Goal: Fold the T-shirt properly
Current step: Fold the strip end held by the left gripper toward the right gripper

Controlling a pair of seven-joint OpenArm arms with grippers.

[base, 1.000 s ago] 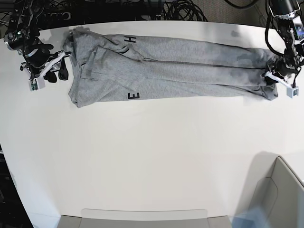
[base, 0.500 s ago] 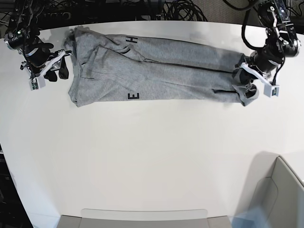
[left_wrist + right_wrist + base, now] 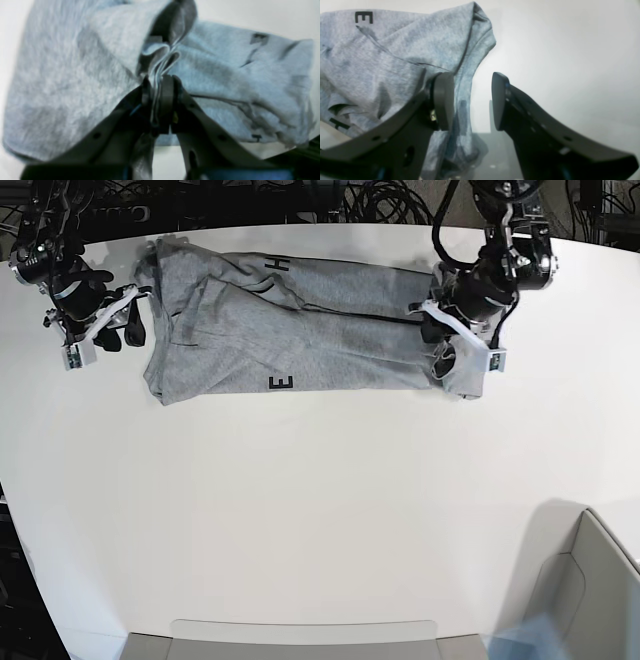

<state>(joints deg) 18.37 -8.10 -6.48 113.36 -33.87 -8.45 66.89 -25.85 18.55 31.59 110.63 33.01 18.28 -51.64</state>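
At the far left of the base view the right gripper sits just beside the sleeve end of the T-shirt, well above the white table. Its wrist view shows the jaws spread apart with bare table and the edge of the cloth showing between the fingertips; the grey cloth lies below one finger and is not pinched, so this gripper is released. A black letter E shows on the cloth beyond that finger. Rightward from it, the T-shirt stretches as a long folded band, lettering showing at its upper and lower edges. At the band's right end the left gripper is clenched on the fabric: its wrist view shows several bunched layers of the T-shirt squeezed between the closed fingertips, cloth billowing away beyond them on both sides.
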